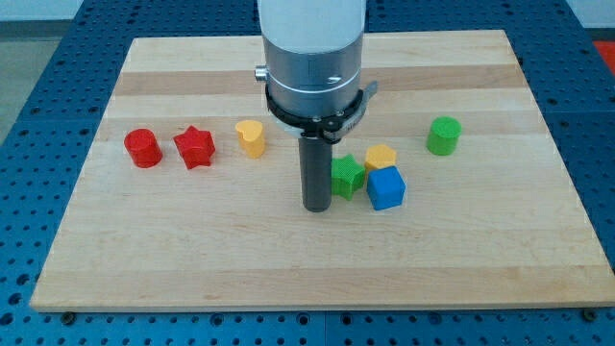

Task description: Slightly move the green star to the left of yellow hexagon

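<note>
The green star [348,177] lies near the board's middle, touching the yellow hexagon [381,157] on its upper right and next to the blue cube [386,187] on its right. My tip [317,207] rests on the board just left of the green star, close to or touching its left side. The rod partly hides the star's left edge.
A red cylinder [143,148], a red star [194,147] and a yellow heart-like block [251,137] stand in a row at the view's left. A green cylinder [444,135] stands at the right. The wooden board [307,269] lies on a blue perforated table.
</note>
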Robot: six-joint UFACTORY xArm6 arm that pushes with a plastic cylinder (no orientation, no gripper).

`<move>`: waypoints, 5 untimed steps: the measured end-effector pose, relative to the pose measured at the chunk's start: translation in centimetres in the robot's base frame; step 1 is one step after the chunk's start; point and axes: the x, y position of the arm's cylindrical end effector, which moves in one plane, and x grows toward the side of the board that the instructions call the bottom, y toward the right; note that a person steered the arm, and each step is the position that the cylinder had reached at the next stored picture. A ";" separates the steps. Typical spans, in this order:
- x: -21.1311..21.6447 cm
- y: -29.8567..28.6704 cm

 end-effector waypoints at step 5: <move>-3.6 0.1</move>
